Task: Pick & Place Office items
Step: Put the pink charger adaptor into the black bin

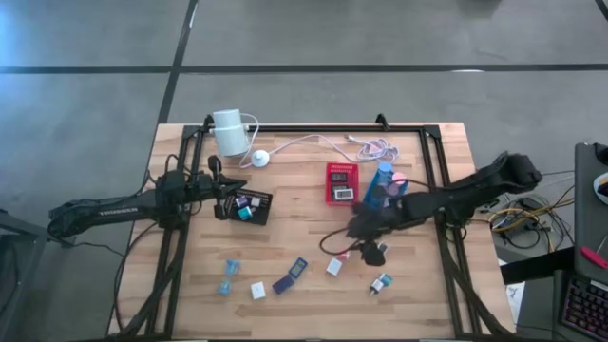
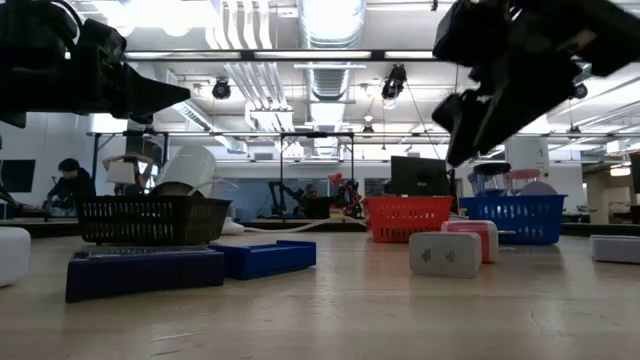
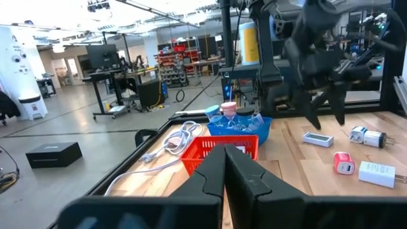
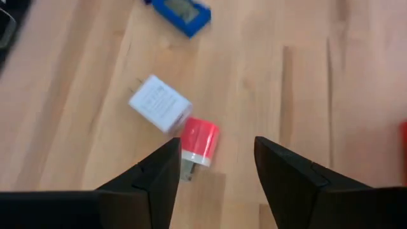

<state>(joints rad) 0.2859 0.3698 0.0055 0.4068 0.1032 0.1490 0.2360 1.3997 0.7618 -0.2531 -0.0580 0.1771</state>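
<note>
Straight below the right gripper (image 4: 213, 175), whose fingers are spread apart with nothing between them, sits a white plug block (image 4: 159, 104) on the wooden table (image 4: 280, 83), touching a smaller pink-red one (image 4: 199, 142) that's lined up with the gap. Farther out past the white one lies a blue piece (image 4: 183, 13). Left gripper (image 3: 224, 166) is pressed together, parked by the black tray (image 1: 255, 205), well off to the side.

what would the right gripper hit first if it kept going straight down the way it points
Probably the small red charger lying on the wooden table: it sits between the open right gripper fingers, touching a white charger. Depth is unclear.
</note>
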